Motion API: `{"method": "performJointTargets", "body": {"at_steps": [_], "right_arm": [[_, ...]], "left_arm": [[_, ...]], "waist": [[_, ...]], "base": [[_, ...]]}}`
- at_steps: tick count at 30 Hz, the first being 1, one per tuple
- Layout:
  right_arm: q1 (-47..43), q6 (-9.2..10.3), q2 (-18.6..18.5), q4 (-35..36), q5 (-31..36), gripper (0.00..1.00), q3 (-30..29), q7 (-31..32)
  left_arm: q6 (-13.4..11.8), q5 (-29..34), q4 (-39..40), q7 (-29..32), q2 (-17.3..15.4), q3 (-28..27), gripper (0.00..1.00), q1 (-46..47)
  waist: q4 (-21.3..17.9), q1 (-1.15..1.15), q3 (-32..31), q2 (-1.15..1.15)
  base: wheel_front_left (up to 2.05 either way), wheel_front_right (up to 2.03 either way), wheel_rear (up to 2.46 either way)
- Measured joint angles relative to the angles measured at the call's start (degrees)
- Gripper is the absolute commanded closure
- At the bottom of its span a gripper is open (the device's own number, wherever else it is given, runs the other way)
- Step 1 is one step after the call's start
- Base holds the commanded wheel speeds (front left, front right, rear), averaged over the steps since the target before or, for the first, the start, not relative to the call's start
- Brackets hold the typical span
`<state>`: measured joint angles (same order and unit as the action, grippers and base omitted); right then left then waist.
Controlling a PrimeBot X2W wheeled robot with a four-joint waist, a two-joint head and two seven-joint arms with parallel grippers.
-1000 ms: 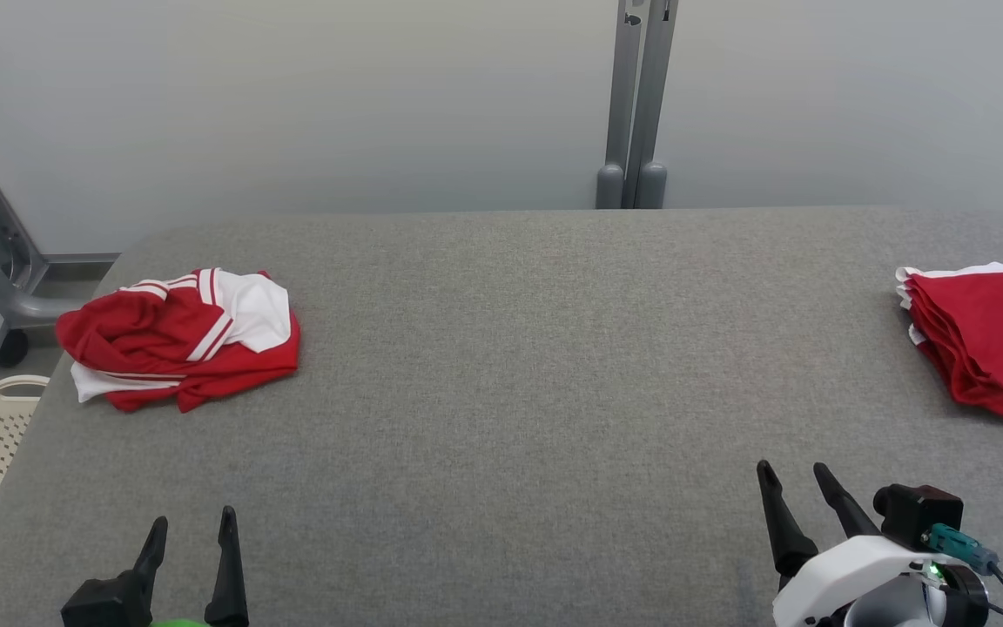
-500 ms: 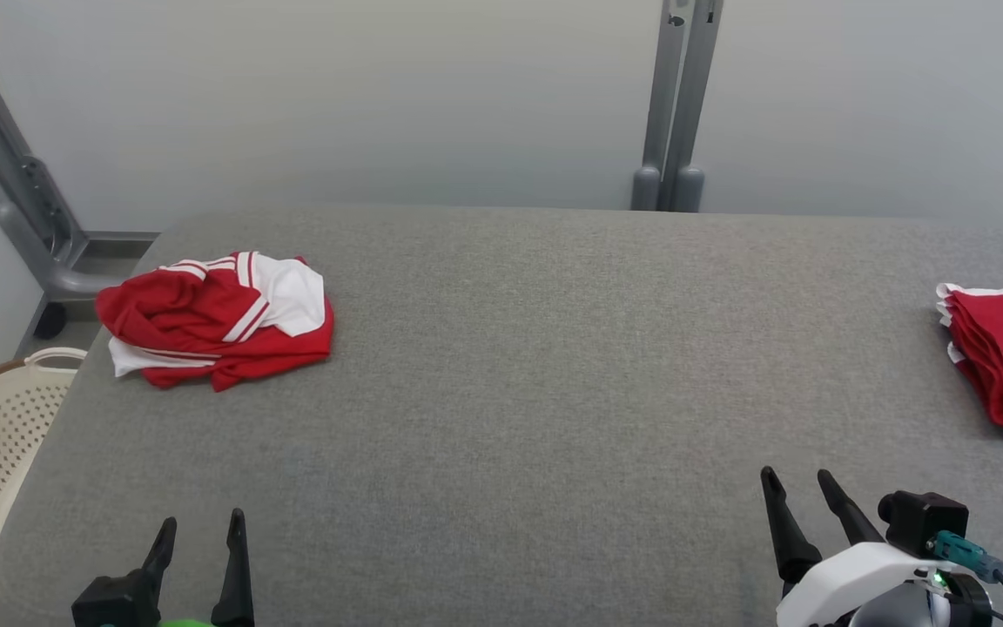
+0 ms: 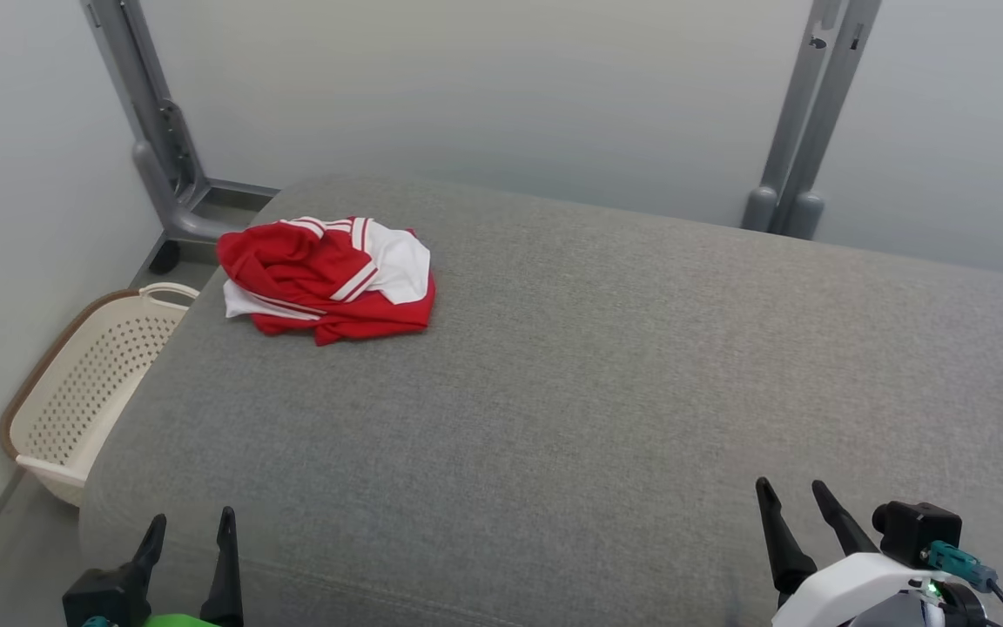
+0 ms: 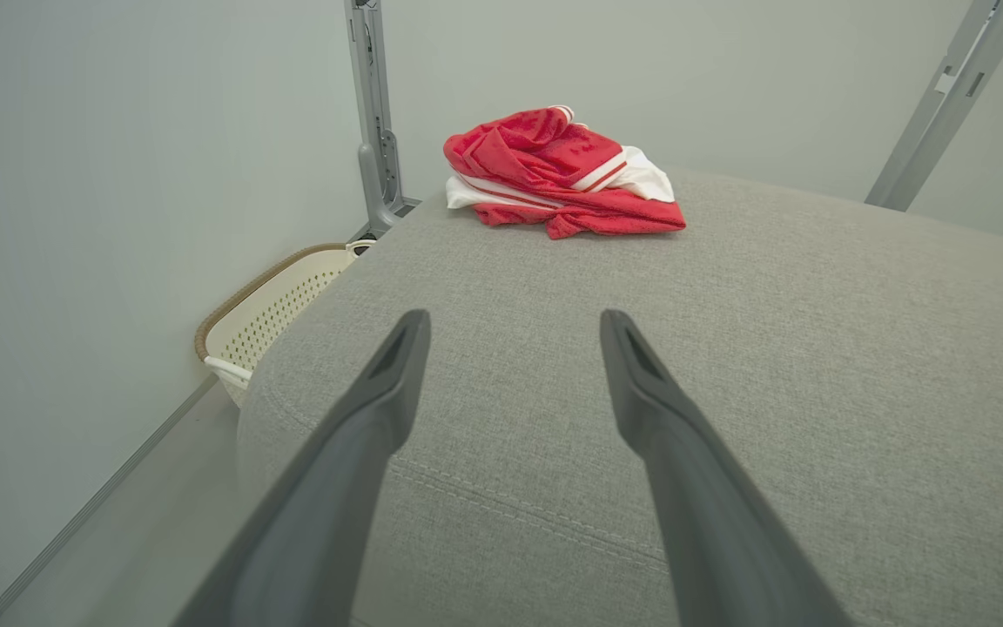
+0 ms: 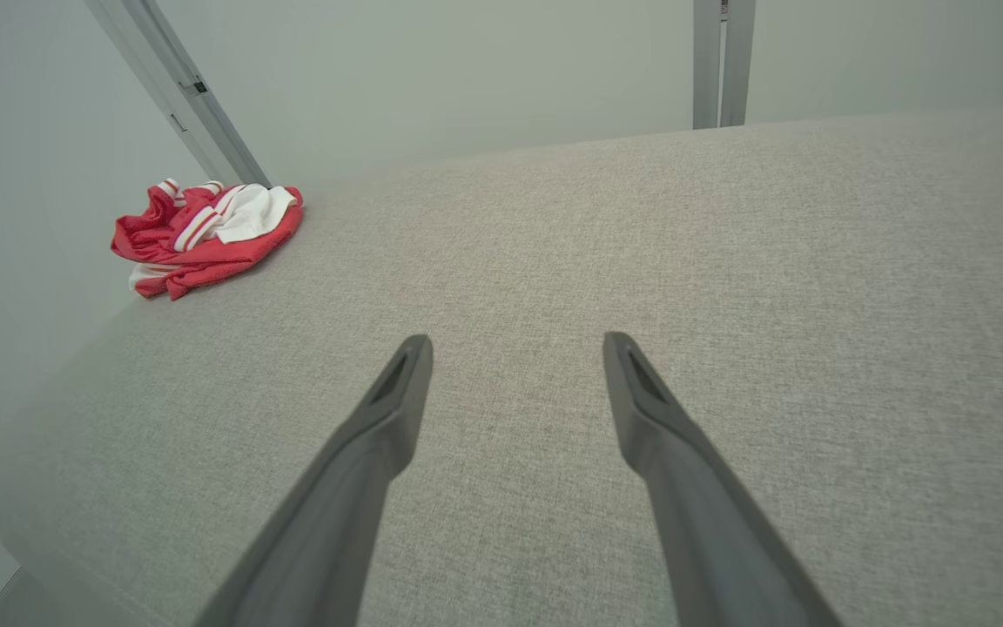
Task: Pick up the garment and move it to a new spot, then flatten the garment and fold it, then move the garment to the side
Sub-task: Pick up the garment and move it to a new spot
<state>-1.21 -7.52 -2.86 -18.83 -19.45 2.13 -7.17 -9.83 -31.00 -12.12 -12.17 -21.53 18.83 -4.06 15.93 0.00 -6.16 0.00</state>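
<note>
Lying crumpled, one garment [image 3: 327, 279], one basket [image 3: 88, 387], one table [image 3: 597, 366]

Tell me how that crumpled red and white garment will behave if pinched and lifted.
Likely floppy: the garment lies bunched in soft folds, so a single pinch would probably lift one layer and let the rest hang. It looks thin, so probably light. Pushed, it would likely bunch on the textured grey surface rather than slide.
</note>
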Motion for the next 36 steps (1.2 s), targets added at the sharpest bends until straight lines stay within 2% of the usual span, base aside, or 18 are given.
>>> {"method": "performJointTargets", "body": {"at_steps": [10, 20, 24, 29, 36], "right_arm": [[0.23, 0.0, 0.05, -1.1, -0.35, 0.0, 1.68, -0.94], [0.26, 0.0, 0.05, -1.13, -0.07, 0.0, 1.77, -0.99], [0.23, 0.0, 0.05, -0.55, 0.54, 0.0, 1.34, -0.64], [0.2, 0.0, 0.05, 1.68, 2.7, 0.0, 0.87, 1.43], [2.05, 0.0, 0.08, 9.11, 6.76, 0.0, 2.4, 6.86]], "left_arm": [[-0.73, -0.21, 1.45, 0.69, -1.07, -0.41, 0.0, -0.36], [-1.01, -0.57, 1.97, 2.38, -1.13, 0.34, 0.0, -0.13], [0.33, -1.2, 0.05, 5.49, -0.98, 1.52, 0.0, 2.87], [4.01, -0.92, -7.02, 12.02, -0.33, 4.68, 0.0, 14.41], [8.0, -0.57, -18.34, 16.77, 2.6, 6.67, 0.0, 30.21]], "waist": [[5.74, 0.0, -0.15, 0.0], [6.94, 0.0, 0.49, 0.0], [6.99, 0.0, 0.95, 0.0], [7.11, 0.0, 2.29, 0.0], [5.59, 0.0, 6.22, 0.0]], "base": [[0.0, 0.0, 0.0], [0.0, 0.0, 0.0], [0.0, 0.0, 0.0], [0.0, 0.0, 0.0], [0.0, 0.0, 0.0]]}}
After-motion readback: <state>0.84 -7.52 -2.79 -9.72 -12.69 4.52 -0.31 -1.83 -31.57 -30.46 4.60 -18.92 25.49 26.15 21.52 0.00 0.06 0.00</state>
